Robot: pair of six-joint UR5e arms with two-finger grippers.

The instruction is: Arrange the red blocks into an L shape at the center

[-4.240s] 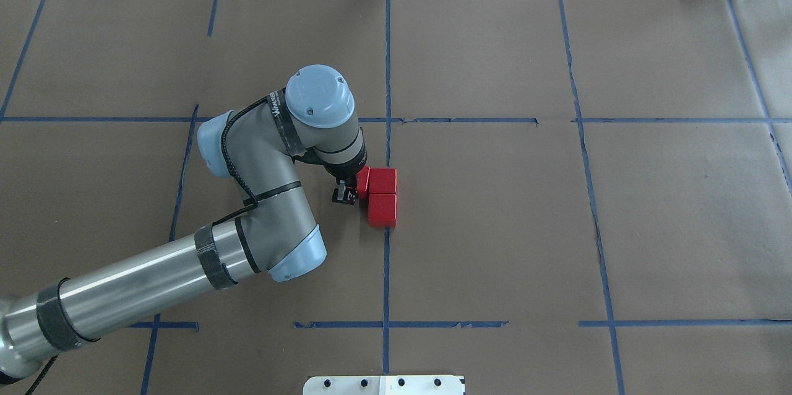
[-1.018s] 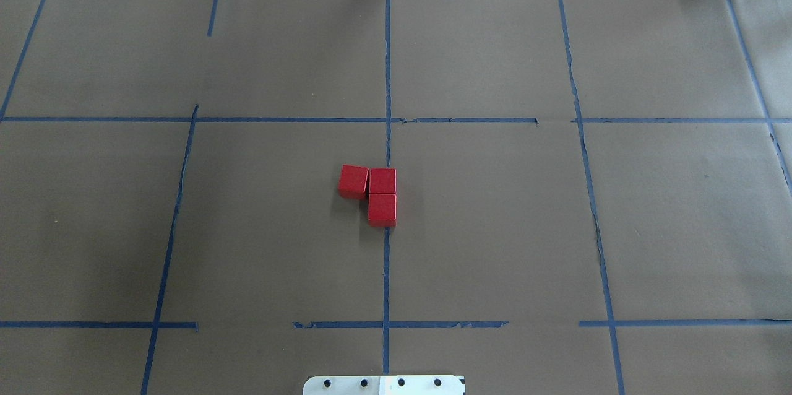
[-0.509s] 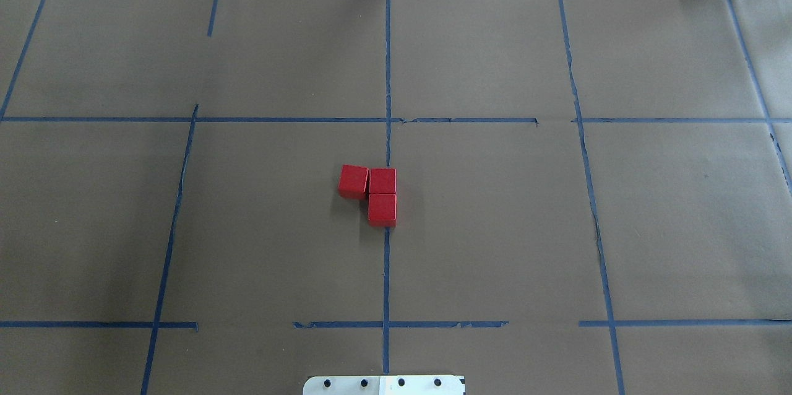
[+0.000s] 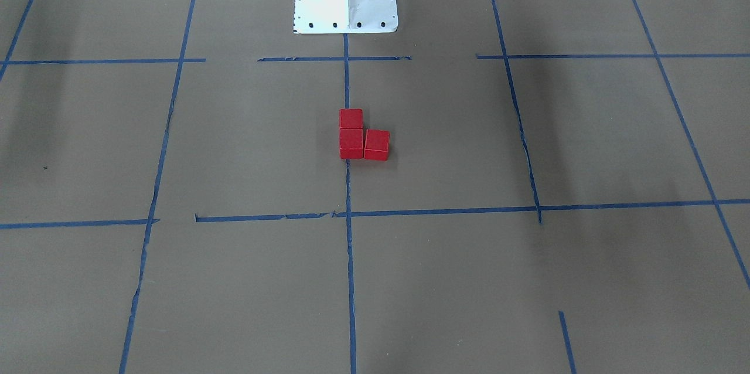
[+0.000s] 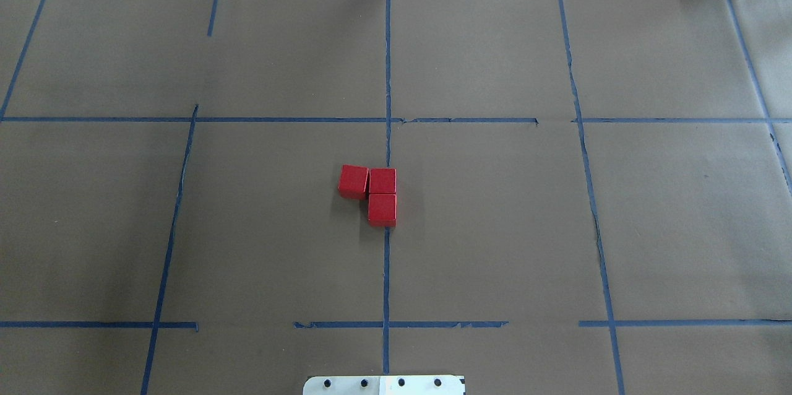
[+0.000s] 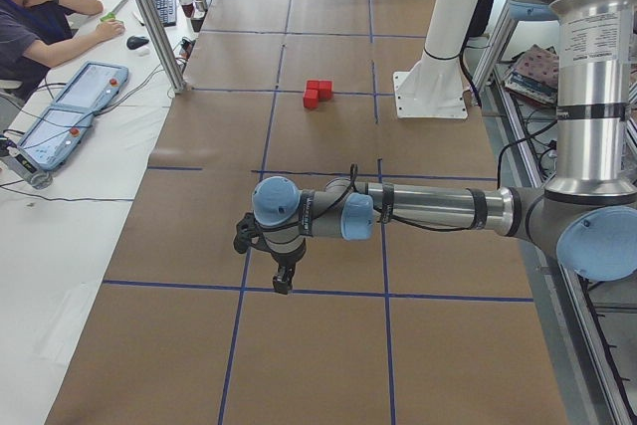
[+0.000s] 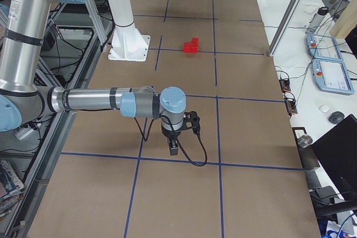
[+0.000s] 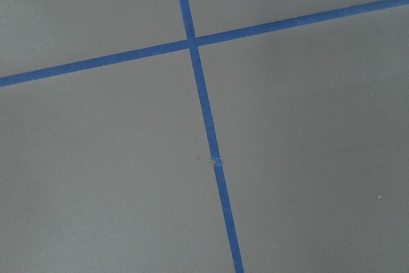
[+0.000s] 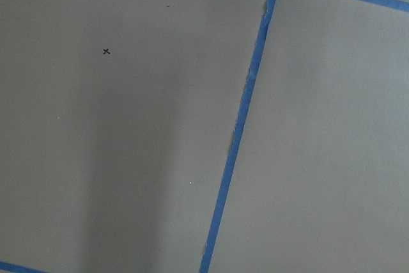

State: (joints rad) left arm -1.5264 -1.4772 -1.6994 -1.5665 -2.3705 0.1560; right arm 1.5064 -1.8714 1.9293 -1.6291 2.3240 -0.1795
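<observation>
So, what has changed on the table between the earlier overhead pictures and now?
The left gripper, which was down at the leftmost of the red blocks, has left it and withdrawn out of the overhead view. It now hangs over bare paper toward the table's left end. The three blocks stayed in their L on the middle tape line.

Open paper [image 5: 495, 228] all around red blocks [image 5: 382, 182]
</observation>
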